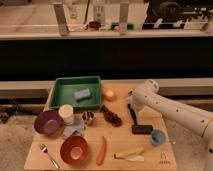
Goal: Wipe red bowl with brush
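The red bowl [74, 149] stands upright at the front left of the wooden table [165, 159]; it is orange-red with a lighter inside. The brush [133, 115] is a slim black stick at the table's right middle, running from near the gripper toward the black block. My gripper [130, 106] is at the end of the white arm coming in from the right, right at the brush's far end and well away from the red bowl. I cannot tell whether it holds the brush.
A purple bowl [48, 122], white cup [65, 112], metal cup [88, 117] and cloth [73, 130] are at the left. A green tray [60, 95] holds a grey sponge. An orange [109, 95], grapes [113, 117], black block [142, 129], blue cup [158, 137], carrot [102, 150], banana [128, 152] and fork [48, 155] lie around.
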Action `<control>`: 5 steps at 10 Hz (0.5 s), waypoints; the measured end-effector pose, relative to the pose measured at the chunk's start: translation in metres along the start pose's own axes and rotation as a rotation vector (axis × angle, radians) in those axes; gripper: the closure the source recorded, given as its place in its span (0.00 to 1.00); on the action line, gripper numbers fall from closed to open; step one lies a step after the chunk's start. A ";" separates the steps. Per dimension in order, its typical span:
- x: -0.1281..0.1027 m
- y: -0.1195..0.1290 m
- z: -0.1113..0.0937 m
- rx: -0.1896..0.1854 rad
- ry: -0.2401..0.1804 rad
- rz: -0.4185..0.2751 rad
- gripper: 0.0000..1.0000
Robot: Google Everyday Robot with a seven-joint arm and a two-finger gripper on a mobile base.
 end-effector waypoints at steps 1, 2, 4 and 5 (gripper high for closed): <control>0.000 -0.004 0.003 0.000 0.004 -0.060 0.20; 0.003 -0.003 0.005 -0.021 0.004 -0.118 0.20; 0.006 -0.003 0.014 -0.077 0.017 -0.196 0.20; 0.007 -0.002 0.017 -0.092 0.025 -0.197 0.20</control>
